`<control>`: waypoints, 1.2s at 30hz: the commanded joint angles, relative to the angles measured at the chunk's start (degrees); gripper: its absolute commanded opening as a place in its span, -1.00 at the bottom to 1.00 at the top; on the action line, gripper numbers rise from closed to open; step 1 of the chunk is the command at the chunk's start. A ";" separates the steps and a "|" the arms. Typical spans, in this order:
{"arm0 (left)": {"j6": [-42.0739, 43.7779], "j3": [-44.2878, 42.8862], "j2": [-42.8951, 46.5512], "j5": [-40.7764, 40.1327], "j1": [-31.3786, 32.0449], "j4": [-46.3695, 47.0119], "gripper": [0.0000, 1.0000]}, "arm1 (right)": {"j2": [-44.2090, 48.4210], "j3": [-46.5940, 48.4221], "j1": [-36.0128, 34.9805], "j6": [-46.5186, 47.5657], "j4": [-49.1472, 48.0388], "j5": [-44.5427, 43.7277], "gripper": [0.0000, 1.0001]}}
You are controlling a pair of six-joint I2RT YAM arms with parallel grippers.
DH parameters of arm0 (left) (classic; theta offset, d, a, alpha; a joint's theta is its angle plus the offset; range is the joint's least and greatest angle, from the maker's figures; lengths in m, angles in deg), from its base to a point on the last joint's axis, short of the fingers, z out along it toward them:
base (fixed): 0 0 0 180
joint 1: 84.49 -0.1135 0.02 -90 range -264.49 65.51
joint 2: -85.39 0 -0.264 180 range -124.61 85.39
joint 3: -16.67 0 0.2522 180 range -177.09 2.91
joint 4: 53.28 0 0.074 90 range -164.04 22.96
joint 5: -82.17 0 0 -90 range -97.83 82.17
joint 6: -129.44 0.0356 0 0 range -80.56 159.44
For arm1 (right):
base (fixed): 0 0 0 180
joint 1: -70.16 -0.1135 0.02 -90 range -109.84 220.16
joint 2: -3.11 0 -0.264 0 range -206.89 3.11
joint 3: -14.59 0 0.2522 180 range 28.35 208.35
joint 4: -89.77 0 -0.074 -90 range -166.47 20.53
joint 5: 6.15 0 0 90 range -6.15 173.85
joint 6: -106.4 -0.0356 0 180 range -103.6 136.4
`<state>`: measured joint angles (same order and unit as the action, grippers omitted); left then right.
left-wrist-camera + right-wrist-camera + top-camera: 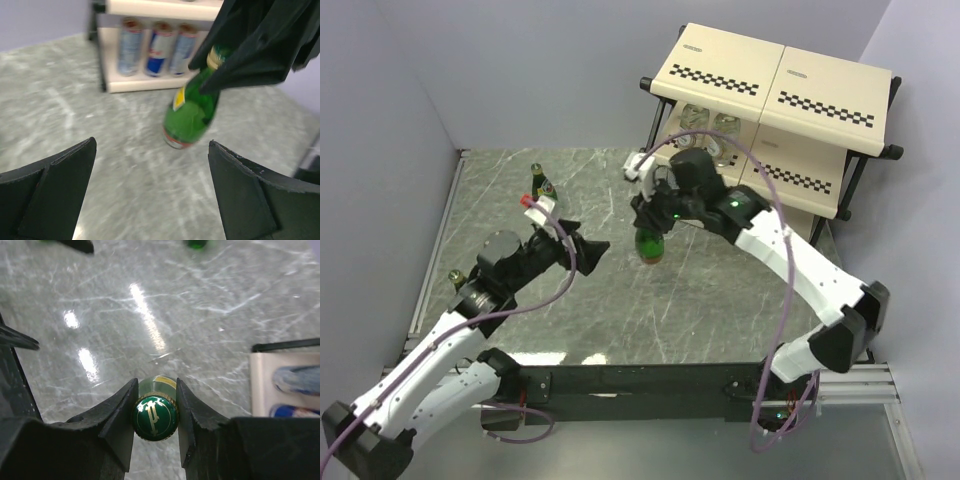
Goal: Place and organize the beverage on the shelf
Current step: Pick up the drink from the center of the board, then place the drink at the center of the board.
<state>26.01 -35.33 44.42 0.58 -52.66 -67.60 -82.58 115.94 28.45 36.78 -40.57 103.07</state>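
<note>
My right gripper (655, 215) is shut on the neck of a green glass bottle (651, 245) with a yellow label, which hangs above the marble table in front of the shelf (775, 85). In the right wrist view the fingers (120, 415) clamp just under the green cap (155, 417). My left gripper (585, 245) stands open and holds nothing, left of that bottle and apart from it. From the left wrist the bottle (192, 117) shows tilted, ahead of the open left gripper (152, 145). Three slim cans (157, 47) stand on the shelf's bottom board. Clear bottles (705, 125) sit on the middle board.
A second green bottle (541, 183) stands on the table at the back left. Another bottle top (455, 280) shows beside the left arm's forearm. Grey walls close in the table on the left and at the back.
</note>
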 commanded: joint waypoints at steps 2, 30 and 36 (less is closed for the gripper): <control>-5.99 -6.75 -6.21 11.71 -0.19 8.55 0.99 | 6.94 4.69 3.30 -3.68 -2.60 1.43 -1.00; 4.02 -13.61 -31.96 14.45 10.25 17.78 0.99 | 18.19 -12.55 15.52 -6.31 -12.17 8.20 -1.00; 4.90 -21.87 -38.30 13.48 11.49 15.34 0.99 | 18.28 -5.35 15.44 -7.72 -7.52 7.06 -1.00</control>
<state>29.24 -50.81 7.18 14.54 -41.38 -53.41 -67.41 102.87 44.06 30.79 -43.32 108.84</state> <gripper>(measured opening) 0.995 0.404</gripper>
